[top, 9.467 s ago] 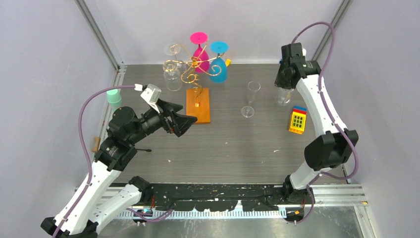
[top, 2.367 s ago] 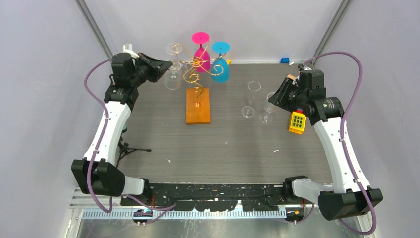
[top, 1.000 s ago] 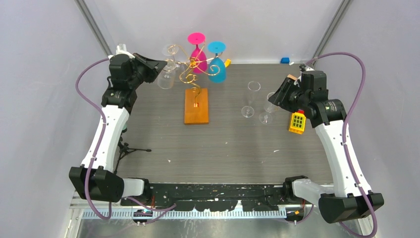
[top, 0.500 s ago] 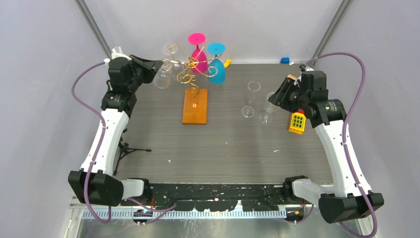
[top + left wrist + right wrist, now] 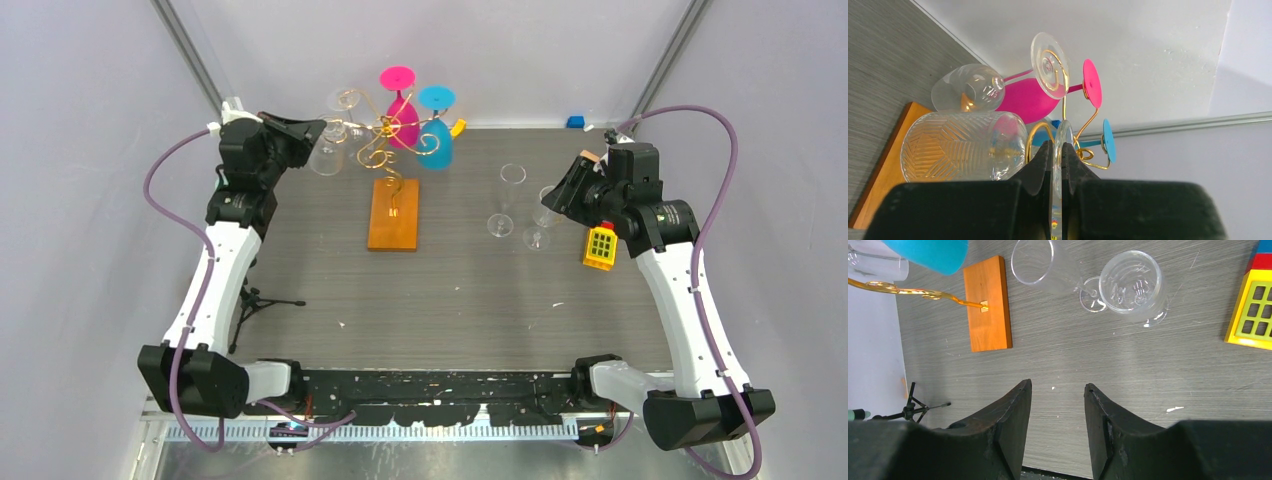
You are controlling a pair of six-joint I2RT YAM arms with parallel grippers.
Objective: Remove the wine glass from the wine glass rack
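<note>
Left end effector [image 5: 1057,152] is clamped on the foot disc of the clear ribbed wine glass [image 5: 964,152], fingers [image 5: 1040,167] pinching the disc edge-on. The glass is up off the table [image 5: 450,300], at the left side of the wine glass rack [image 5: 385,140]. Its stem is right by a gold curl; I can't tell if it's free of the wire. The rack's orange base [image 5: 393,214] sits back-centre. A pink glass [image 5: 400,108], a blue glass [image 5: 436,142] and a second clear glass [image 5: 968,92] hang on the rack. Right end effector [image 5: 1055,390] has its jaws apart, empty, above the table. It's near a flute [image 5: 506,198], a small clear glass [image 5: 541,215] and a yellow block [image 5: 600,244].
</note>
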